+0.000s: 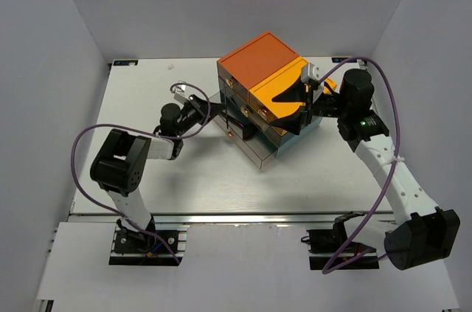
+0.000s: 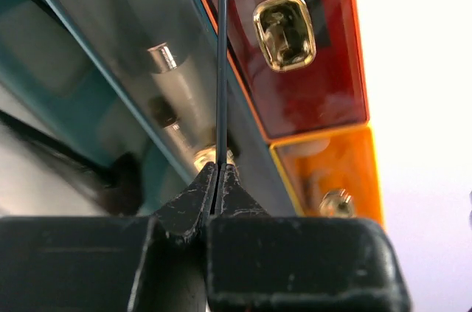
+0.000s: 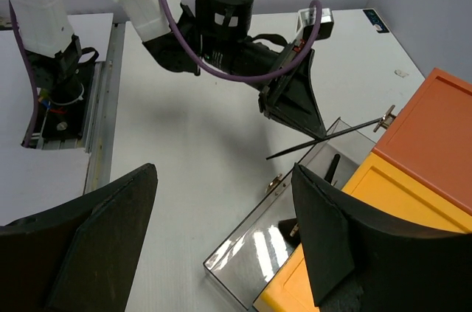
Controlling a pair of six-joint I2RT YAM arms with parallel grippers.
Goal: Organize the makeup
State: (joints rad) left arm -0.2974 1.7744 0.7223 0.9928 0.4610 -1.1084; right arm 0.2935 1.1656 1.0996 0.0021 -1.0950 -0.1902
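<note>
My left gripper (image 2: 216, 170) is shut on a thin black stick (image 2: 222, 76) that points at the drawer fronts. In the right wrist view the left gripper (image 3: 317, 129) holds this stick (image 3: 335, 136) level over the pulled-out clear drawer (image 3: 254, 242). A short black item (image 3: 332, 168) lies inside that drawer. My right gripper (image 3: 221, 234) is open and empty, hovering above the yellow top and the open drawer. From above, the left gripper (image 1: 215, 111) is at the box's left side and the right gripper (image 1: 293, 109) is over the yellow top.
The drawer box (image 1: 258, 68) with orange and yellow tops stands at the table's middle back; its drawers carry gold knobs (image 2: 285, 32). A lower clear drawer (image 1: 254, 151) sticks out toward the front. White table (image 1: 147, 172) lies around it, walls on three sides.
</note>
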